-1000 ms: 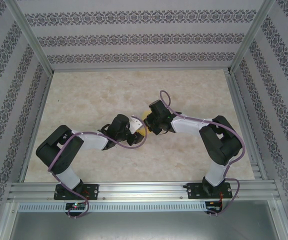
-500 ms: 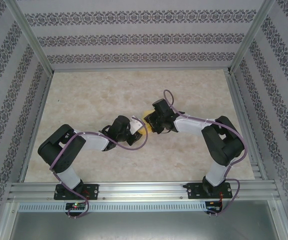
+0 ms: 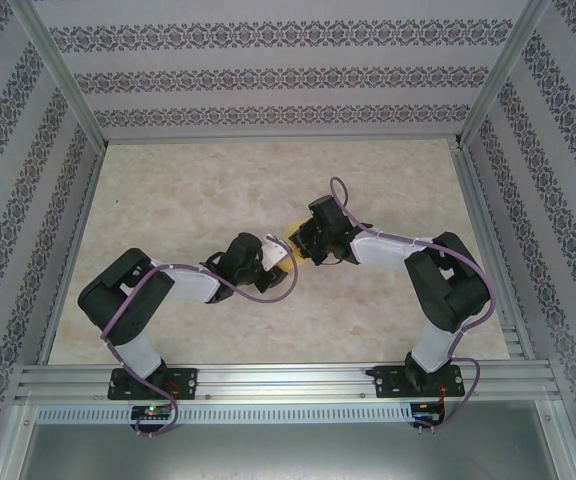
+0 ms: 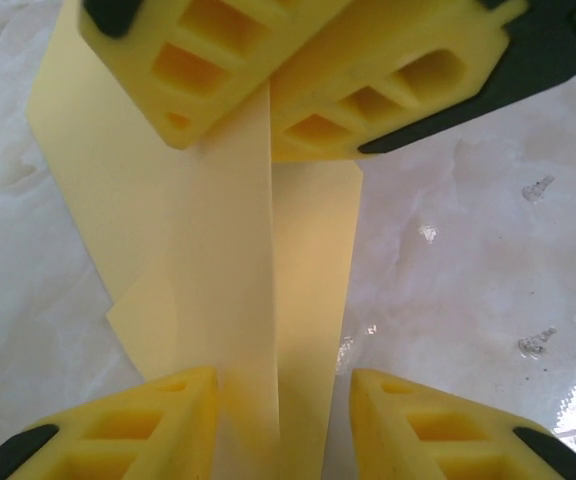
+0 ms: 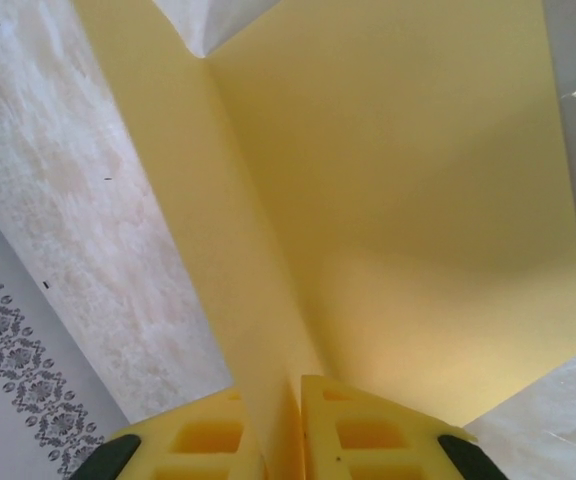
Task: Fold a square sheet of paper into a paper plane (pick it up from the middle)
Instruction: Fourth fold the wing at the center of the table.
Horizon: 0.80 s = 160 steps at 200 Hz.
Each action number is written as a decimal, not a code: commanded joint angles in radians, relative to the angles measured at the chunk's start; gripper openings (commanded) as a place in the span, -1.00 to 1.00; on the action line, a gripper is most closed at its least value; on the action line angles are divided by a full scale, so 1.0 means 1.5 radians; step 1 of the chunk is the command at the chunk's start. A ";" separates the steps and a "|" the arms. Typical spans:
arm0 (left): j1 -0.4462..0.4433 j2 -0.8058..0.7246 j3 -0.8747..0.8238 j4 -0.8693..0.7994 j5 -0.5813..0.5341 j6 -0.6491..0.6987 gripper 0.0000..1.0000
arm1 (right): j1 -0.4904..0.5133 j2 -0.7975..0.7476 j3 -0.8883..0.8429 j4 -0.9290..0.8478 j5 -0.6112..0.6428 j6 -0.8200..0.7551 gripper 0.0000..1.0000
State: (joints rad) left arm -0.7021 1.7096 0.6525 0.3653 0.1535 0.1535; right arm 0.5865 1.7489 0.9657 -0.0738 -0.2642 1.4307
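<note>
The yellow sheet of paper (image 5: 418, 200) is found near the middle of the table (image 3: 188, 190), between the two claws. It is bent up into a tall ridge along its middle, and its sides slope down toward the table top.

The right gripper (image 5: 293, 430) is squeezed tight on that ridge; its two fingers are pressed close with the paper caught between them. The left gripper (image 4: 283, 400) is held wide apart; the ridge stands in the gap, and it cannot be told if it is touched by either finger.

Since a second ago both grippers have hardly been moved; about as much yellow is seen from above now. From this it is judged that the sheet has been lifted by its middle and a first fold is being shaped; most of the folding is still to be done. The ridge would likely need to be pinched by the left fingers next; thin paper like this could be slipped or torn if pulled hard.
</note>
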 commanded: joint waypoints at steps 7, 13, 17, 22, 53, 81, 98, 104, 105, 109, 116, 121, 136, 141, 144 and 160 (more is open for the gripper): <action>-0.011 0.019 0.005 0.034 -0.020 0.011 -0.28 | -0.005 -0.011 -0.007 0.019 -0.015 0.001 -0.64; -0.011 0.019 0.004 0.035 -0.022 0.010 -0.32 | -0.005 -0.013 -0.007 0.017 -0.013 0.000 -0.61; -0.011 0.019 0.004 0.037 -0.022 0.009 -0.34 | -0.006 -0.014 -0.007 0.014 -0.010 -0.002 -0.59; -0.011 0.019 0.002 0.039 -0.020 0.009 -0.36 | -0.006 -0.016 -0.007 0.009 -0.008 -0.006 -0.55; -0.011 0.014 -0.001 0.042 -0.015 -0.014 -0.49 | -0.021 -0.027 -0.016 0.001 0.000 -0.058 -0.23; -0.010 0.006 -0.017 0.056 -0.023 -0.066 -0.59 | -0.042 -0.035 -0.033 0.039 -0.037 -0.150 -0.08; -0.007 -0.003 -0.023 0.058 -0.022 -0.111 -0.65 | -0.055 -0.045 -0.058 0.092 -0.068 -0.197 -0.05; -0.006 -0.006 -0.024 0.055 -0.020 -0.127 -0.66 | -0.059 -0.050 -0.066 0.106 -0.077 -0.213 -0.05; -0.006 -0.007 -0.024 0.055 -0.020 -0.129 -0.66 | -0.060 -0.051 -0.067 0.108 -0.079 -0.216 -0.05; -0.005 -0.009 -0.024 0.052 -0.020 -0.141 -0.68 | -0.063 -0.053 -0.072 0.117 -0.085 -0.229 -0.04; -0.003 -0.013 -0.024 0.049 -0.020 -0.161 -0.71 | -0.067 -0.058 -0.079 0.122 -0.095 -0.248 -0.04; 0.000 -0.015 -0.025 0.049 -0.016 -0.175 -0.72 | -0.071 -0.061 -0.083 0.128 -0.102 -0.260 -0.04; 0.006 -0.017 -0.020 0.040 0.003 -0.215 -0.75 | -0.074 -0.072 -0.101 0.148 -0.120 -0.302 -0.04; 0.008 -0.017 -0.018 0.040 0.015 -0.226 -0.76 | -0.074 -0.076 -0.106 0.148 -0.119 -0.315 -0.03; 0.010 -0.016 -0.017 0.040 0.022 -0.231 -0.76 | -0.074 -0.076 -0.109 0.152 -0.122 -0.323 -0.03; 0.017 -0.014 -0.011 0.038 0.050 -0.269 -0.80 | -0.074 -0.076 -0.119 0.156 -0.131 -0.359 -0.03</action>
State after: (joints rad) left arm -0.6945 1.7111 0.6258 0.4030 0.1524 -0.1123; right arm 0.4770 1.6646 0.8185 0.0925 -0.4076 1.0416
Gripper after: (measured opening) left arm 0.110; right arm 0.484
